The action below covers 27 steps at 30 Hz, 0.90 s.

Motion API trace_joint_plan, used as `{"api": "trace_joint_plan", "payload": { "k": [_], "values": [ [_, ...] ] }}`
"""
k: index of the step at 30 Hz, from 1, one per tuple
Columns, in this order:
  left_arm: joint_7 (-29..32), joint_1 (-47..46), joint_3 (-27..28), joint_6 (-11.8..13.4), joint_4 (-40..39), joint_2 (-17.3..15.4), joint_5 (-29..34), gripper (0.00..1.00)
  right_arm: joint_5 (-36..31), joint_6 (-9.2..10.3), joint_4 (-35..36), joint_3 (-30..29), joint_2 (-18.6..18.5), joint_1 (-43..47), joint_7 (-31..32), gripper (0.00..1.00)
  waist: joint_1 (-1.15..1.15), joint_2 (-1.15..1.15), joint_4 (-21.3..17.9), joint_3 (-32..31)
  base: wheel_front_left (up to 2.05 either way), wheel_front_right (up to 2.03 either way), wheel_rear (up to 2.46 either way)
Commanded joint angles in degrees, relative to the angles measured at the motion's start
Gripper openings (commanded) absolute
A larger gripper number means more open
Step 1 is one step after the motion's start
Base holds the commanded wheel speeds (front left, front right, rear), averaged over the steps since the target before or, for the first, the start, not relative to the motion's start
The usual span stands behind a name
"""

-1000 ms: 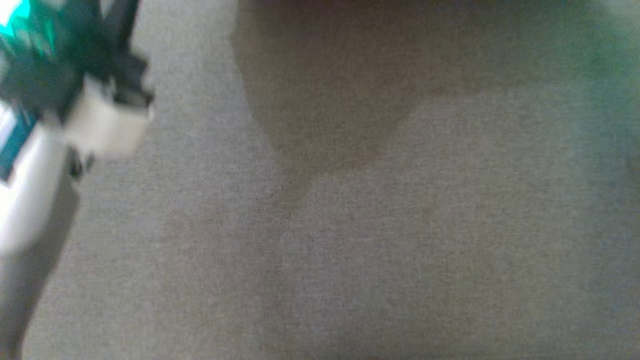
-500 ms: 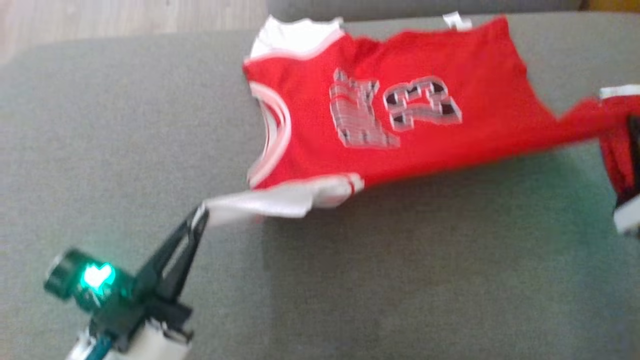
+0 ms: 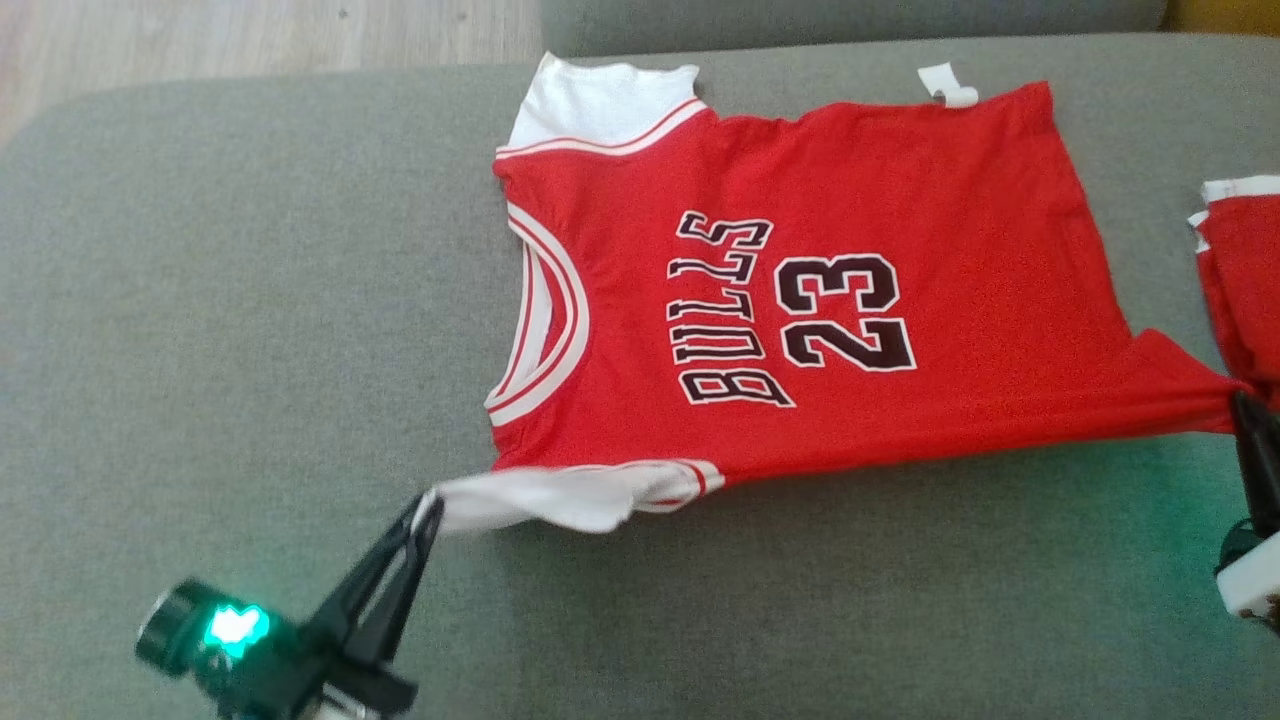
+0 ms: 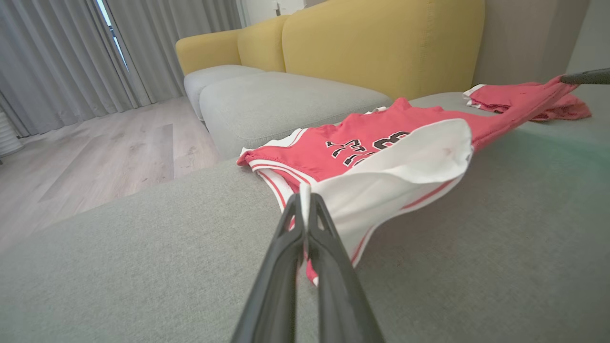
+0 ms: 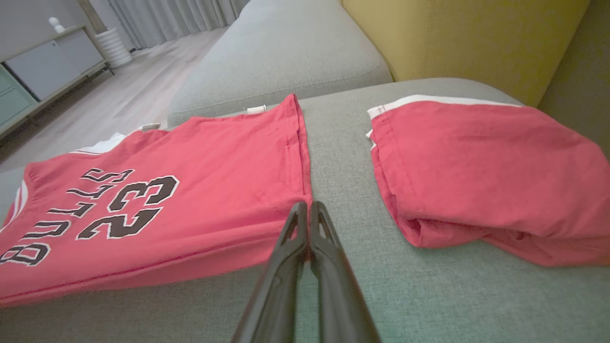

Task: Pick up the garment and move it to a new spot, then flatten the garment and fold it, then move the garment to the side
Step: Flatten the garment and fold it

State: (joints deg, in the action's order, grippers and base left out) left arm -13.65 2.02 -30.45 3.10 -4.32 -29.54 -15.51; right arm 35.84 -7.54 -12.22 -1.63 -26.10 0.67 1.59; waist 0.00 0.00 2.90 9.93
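Note:
The garment [image 3: 800, 300] is a red jersey with white trim and the print BULLS 23, spread front up on the grey sofa seat [image 3: 250, 300]. My left gripper [image 3: 428, 503] is shut on the tip of its white near sleeve, which is pulled taut; in the left wrist view the left gripper [image 4: 305, 202] pinches that white cloth [image 4: 395, 176]. My right gripper [image 3: 1240, 405] is shut on the jersey's near bottom corner at the right; in the right wrist view the right gripper [image 5: 307, 207] clamps the red hem corner of the garment [image 5: 190, 190]. The near edge is stretched between the two.
A second red garment [image 5: 486, 176], folded, lies on the seat just right of the jersey. A yellow backrest [image 4: 381, 43] stands behind the seat. Another grey cushion [image 5: 281, 62] adjoins on the far side, with wooden floor [image 4: 95, 147] beyond.
The head camera has swung from bare grey cushion onto the jersey. Over the last half second the jersey has settled flatter and sharper, both grippers still holding its near corners.

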Motion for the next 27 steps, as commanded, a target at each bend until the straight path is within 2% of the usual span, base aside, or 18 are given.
{"api": "trace_joint_plan", "payload": {
  "k": [1,6,14,21,27],
  "values": [
    [0.0,-4.3,2.5,0.4,-0.8,-0.6,-0.2,0.00,-0.9,0.05,2.0,-0.4,-1.4,-0.8,0.4,0.00,0.00,0.00,0.1,0.9,0.00,0.00,0.00],
    [0.1,-12.0,2.3,-0.6,2.9,1.0,1.2,0.00,-3.2,0.05,1.4,-1.6,0.9,-3.7,3.9,0.00,0.00,0.00,0.5,3.8,0.00,0.00,0.00],
    [-0.5,-24.2,1.8,-2.6,9.6,3.2,3.5,0.00,-5.2,0.05,-1.9,-1.6,2.4,-11.4,5.4,0.00,0.00,0.00,1.0,7.7,0.00,0.00,0.00],
    [-1.0,-32.4,0.7,-4.9,15.9,4.9,5.2,0.00,-6.5,0.05,-6.2,-0.2,3.1,-17.9,4.1,0.00,0.00,0.00,0.9,10.2,0.00,0.00,0.00],
    [-1.2,-36.4,0.3,-5.6,20.0,6.1,6.2,0.00,-7.1,0.05,-8.7,1.7,3.2,-21.7,2.6,0.00,0.00,0.00,0.5,12.0,0.00,0.00,0.00]
  ]
}}
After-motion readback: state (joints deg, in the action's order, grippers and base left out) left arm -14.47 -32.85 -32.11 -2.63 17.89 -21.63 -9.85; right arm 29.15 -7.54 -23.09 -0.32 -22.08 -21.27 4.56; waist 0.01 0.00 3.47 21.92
